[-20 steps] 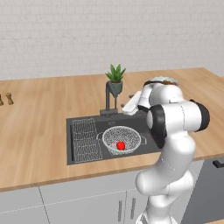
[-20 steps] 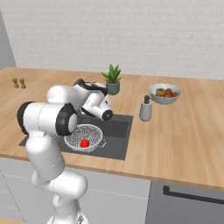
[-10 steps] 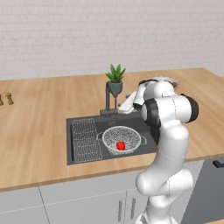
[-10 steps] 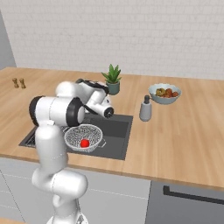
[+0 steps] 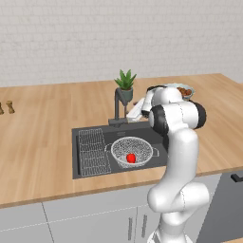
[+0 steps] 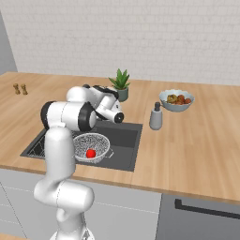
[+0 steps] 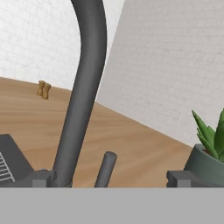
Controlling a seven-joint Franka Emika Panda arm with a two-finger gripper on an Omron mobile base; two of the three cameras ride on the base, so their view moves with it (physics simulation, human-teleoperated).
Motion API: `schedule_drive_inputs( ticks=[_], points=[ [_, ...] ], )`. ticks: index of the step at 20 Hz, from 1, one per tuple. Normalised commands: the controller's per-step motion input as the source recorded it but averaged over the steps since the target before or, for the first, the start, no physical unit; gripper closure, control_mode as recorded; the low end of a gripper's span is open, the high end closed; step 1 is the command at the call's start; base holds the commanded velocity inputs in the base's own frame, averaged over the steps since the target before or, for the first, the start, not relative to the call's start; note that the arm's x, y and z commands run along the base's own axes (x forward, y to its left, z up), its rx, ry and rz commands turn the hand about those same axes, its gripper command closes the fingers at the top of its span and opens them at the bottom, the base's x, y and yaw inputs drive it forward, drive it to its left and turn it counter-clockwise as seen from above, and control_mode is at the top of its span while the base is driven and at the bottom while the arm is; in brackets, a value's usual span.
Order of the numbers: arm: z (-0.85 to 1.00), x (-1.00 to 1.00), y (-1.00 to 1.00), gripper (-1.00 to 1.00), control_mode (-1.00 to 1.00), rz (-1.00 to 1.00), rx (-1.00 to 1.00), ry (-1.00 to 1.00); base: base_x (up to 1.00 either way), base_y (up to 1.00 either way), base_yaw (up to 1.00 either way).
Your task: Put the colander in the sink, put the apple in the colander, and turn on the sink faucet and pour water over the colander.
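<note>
The silvery mesh colander (image 5: 133, 150) (image 6: 92, 145) sits in the dark sink (image 5: 152, 134) (image 6: 124, 140) with the red apple (image 5: 131, 158) (image 6: 91, 153) inside it. The dark faucet (image 5: 117, 105) rises behind the basin. Its curved spout (image 7: 85, 87) and short lever (image 7: 105, 168) fill the hand view. My gripper (image 5: 130, 114) (image 7: 110, 179) is level with the faucet's base, just to its right, and open. The lever stands between its fingertips (image 7: 42, 178) and the spout is close to the left one. No water shows at the spout.
A potted plant (image 5: 125, 86) (image 6: 120, 85) (image 7: 211, 151) stands just behind the faucet. To the right on the counter are a soap dispenser (image 6: 155, 117) and a bowl of fruit (image 6: 176, 100). A wire rack (image 5: 93, 151) covers the sink's left side. Two small shakers (image 5: 5, 107) (image 6: 19, 88) stand far left.
The arm's elbow has swung up and in over its base. The hand has stayed by the faucet with its jaws open. Colander and apple have not moved.
</note>
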Motion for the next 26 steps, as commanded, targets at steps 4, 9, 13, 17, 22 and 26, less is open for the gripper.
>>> schedule_drive_inputs(
  ticks=[4,9,13,17,22,26],
  points=[
    [-0.01,0.32,0.14,-1.0,-1.0,0.0,0.0,0.0,0.0,0.0,0.0],
    [-0.01,0.3,0.14,-1.0,-1.0,0.0,0.0,0.0,0.0,0.0,0.0],
    [-0.11,0.32,0.03,-1.0,-1.0,0.0,0.0,0.0,0.0,0.0,0.0],
    [-0.25,0.28,0.0,-1.0,-1.0,0.0,0.0,0.0,0.0,0.0,0.0],
    [-0.34,0.26,0.0,-1.0,-1.0,0.0,0.0,0.0,0.0,0.0,0.0],
    [-0.17,0.32,0.0,-1.0,-1.0,0.0,0.01,0.0,0.0,0.0,0.0]
  ],
)
